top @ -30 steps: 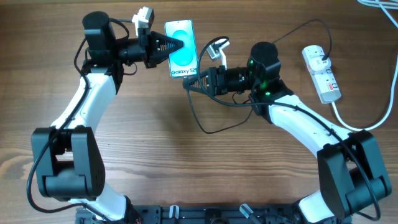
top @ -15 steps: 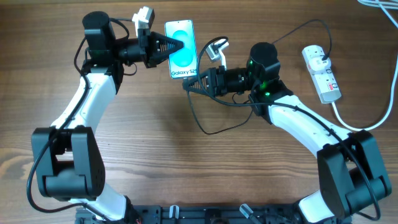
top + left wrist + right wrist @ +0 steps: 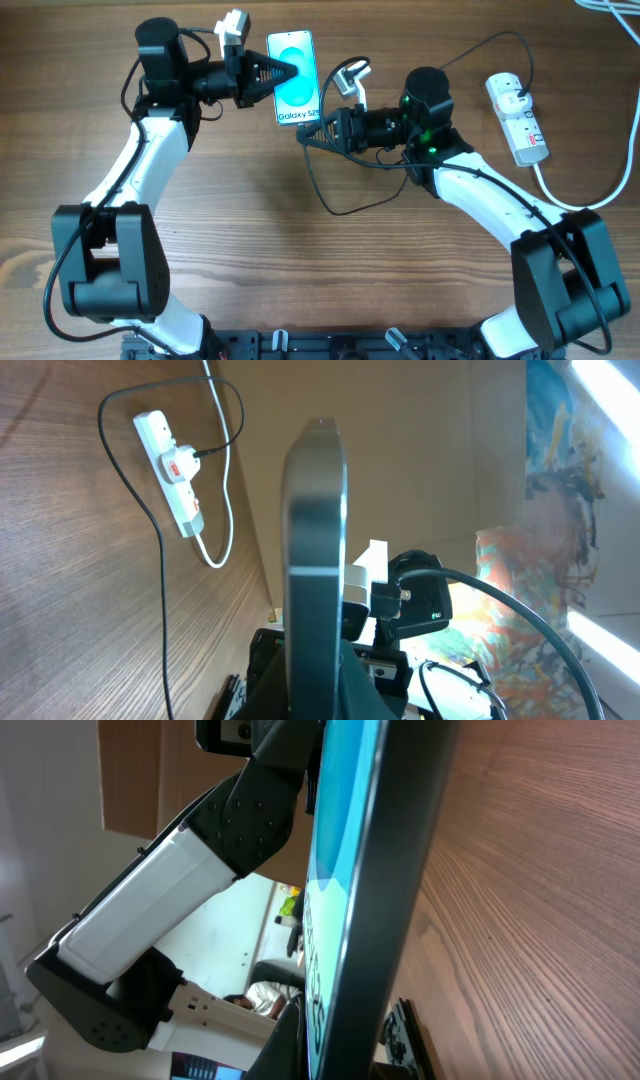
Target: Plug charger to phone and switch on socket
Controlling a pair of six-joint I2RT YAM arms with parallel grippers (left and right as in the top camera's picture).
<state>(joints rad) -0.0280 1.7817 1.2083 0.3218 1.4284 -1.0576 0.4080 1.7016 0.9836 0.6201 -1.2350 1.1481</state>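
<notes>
Upper left of the overhead frame, the left gripper (image 3: 283, 72) has its fingers clamped on the left edge of the flat turquoise-screened phone (image 3: 297, 88), lifted off the brown wooden table (image 3: 300, 280). At the phone's lower right corner, the right gripper (image 3: 305, 135) pinches the thin black charger cable (image 3: 163, 620). Far right lies the white oblong power strip (image 3: 520, 125), the cable's other end plugged into it.

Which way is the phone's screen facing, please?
Upward: overhead, the phone shows its turquoise screen and Galaxy band; the left claw grips its edge.
</notes>
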